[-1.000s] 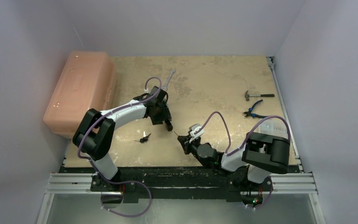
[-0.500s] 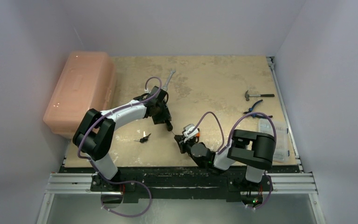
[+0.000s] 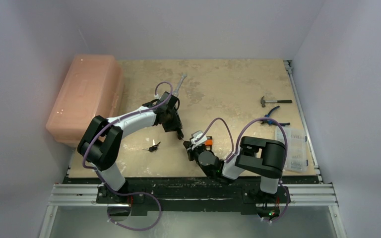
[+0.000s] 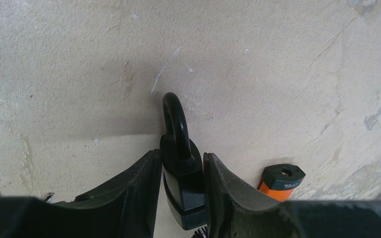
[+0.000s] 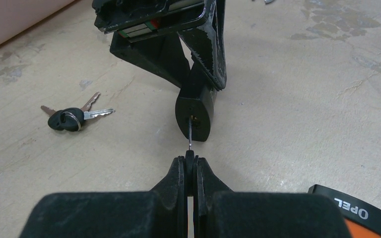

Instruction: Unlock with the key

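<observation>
A black padlock (image 4: 181,173) stands between my left gripper's (image 4: 181,158) fingers, shackle pointing away along the table; both fingers press its body. From the right wrist, the padlock (image 5: 194,111) hangs under the left gripper with its keyhole facing me. My right gripper (image 5: 190,159) is shut on the black head of a key (image 5: 190,140), whose thin blade reaches into the keyhole. From above, the left gripper (image 3: 179,133) and right gripper (image 3: 191,145) meet near the table's front middle.
A spare bunch of keys (image 5: 72,118) lies left of the padlock. An orange-and-black tool (image 5: 349,210) sits just right of my right gripper. A pink toolbox (image 3: 84,96) stands far left, a wrench (image 3: 179,84) behind, a hammer (image 3: 273,101), pliers (image 3: 270,116) and a clear case (image 3: 292,148) at right.
The right arm has swung left and forward, bringing the key up to the padlock's keyhole. The left jaws have narrowed onto the padlock; the left arm has hardly moved.
</observation>
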You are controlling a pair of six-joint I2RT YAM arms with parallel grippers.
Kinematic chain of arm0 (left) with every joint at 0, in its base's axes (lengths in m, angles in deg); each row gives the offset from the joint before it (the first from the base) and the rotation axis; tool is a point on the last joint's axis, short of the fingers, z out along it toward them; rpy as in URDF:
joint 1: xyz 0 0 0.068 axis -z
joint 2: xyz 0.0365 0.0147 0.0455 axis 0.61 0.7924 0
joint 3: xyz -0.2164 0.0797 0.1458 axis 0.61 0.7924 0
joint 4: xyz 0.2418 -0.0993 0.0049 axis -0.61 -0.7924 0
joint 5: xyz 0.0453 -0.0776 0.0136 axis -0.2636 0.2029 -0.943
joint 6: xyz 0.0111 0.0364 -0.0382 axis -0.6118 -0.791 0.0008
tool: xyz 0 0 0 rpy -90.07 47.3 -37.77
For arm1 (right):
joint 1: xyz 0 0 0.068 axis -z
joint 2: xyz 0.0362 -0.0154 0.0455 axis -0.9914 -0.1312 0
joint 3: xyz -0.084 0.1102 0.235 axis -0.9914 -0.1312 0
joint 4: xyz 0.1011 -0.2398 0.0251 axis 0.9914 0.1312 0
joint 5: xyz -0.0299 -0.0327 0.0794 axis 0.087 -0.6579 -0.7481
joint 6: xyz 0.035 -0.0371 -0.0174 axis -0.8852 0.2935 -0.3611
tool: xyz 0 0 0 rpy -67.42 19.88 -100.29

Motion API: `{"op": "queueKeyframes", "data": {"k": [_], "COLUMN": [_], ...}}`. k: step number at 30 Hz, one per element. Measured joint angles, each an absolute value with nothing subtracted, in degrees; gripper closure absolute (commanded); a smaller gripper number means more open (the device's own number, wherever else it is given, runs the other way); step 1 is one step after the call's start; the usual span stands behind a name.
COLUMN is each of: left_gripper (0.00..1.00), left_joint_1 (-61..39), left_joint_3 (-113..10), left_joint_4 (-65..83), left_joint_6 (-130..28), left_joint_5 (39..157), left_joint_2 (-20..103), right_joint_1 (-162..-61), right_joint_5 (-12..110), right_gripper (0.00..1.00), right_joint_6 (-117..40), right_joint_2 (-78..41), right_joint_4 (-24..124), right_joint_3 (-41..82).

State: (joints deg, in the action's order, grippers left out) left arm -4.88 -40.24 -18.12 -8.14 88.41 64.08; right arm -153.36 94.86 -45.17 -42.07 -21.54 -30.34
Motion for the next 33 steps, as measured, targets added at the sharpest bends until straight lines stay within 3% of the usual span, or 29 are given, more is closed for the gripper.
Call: {"op": "queueKeyframes", "data": {"k": [20, 33], "left_gripper": [0.65, 0.6], "left_joint_1": [-4.77, -4.73], "left_joint_3": [-40.24, -39.69], "left_joint_4": [-17.94, -17.16], "left_joint_6": [-8.14, -7.68], "left_joint_5": [88.3, 87.6], "left_joint_2": [64.01, 63.68], "right_joint_1": [-153.88, -154.36], "right_joint_5": [98.58, 103.03], "right_gripper": [1.0, 1.0], "right_joint_6": [-44.27, -44.27], "right_joint_2": [-43.98, -44.74], "right_joint_4": [-17.78, -12.65], "right_joint_3": [-26.52, -23.28]}}
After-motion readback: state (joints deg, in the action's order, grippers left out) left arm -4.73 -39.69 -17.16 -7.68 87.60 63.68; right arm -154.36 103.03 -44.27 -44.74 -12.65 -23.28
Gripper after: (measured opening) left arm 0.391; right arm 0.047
